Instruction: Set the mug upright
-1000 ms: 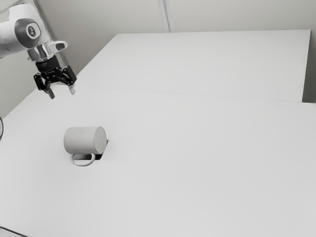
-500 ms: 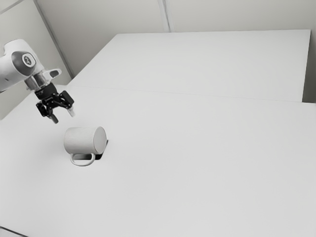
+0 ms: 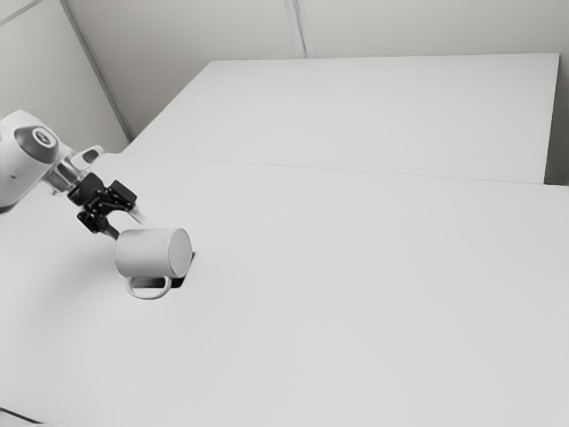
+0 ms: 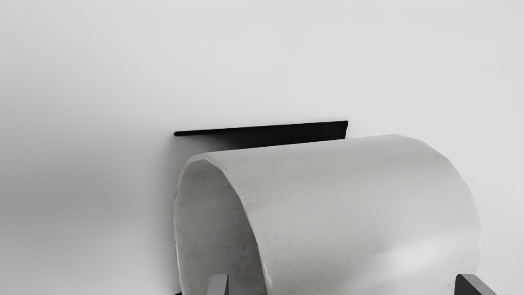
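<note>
Pale-grey mug (image 3: 147, 253) on its side, mouth (image 4: 217, 221) sideways, long axis level, jaws apart.

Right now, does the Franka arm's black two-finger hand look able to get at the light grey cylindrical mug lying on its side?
Probably yes: the hand is close to the mug, near its open end, fingers apart and nothing else in between; the handle juts out on the side away from it.

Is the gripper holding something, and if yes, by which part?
Nothing is held: the gripper is open, close to the mug lying on its side.
</note>
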